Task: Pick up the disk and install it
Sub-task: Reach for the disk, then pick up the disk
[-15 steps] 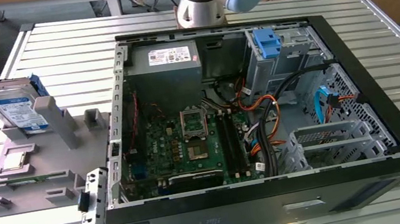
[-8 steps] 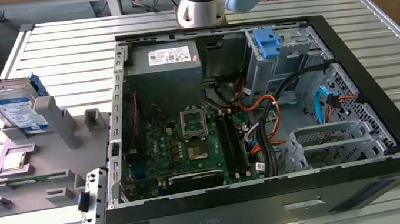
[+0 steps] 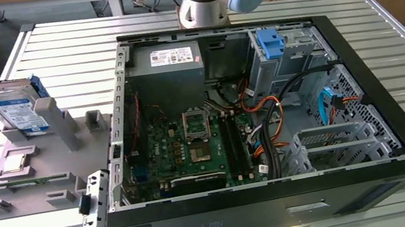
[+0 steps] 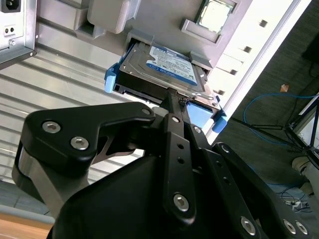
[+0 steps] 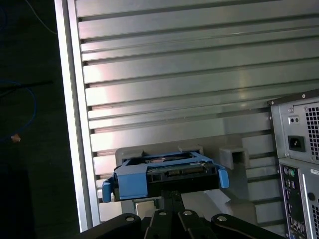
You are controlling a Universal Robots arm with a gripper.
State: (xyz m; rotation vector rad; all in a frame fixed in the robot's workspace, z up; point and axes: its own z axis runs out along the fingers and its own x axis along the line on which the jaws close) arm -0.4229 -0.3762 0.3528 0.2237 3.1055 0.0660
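Disk (image 3: 19, 111) standing in grey holder (image 3: 65, 164) at exterior view's left, outside computer case (image 3: 399, 138); gripper (image 4: 173, 93) closed, empty, in line with disk's edge; likely risk: closed fingers striking drive; off-centre grasp jamming blue frame.

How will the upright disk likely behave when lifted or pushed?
The disk looks like a rigid metal block, so probably stiff and heavy for its size. Its blue plastic frame may flex. Standing on edge in the grey holder, it could tip if pushed.
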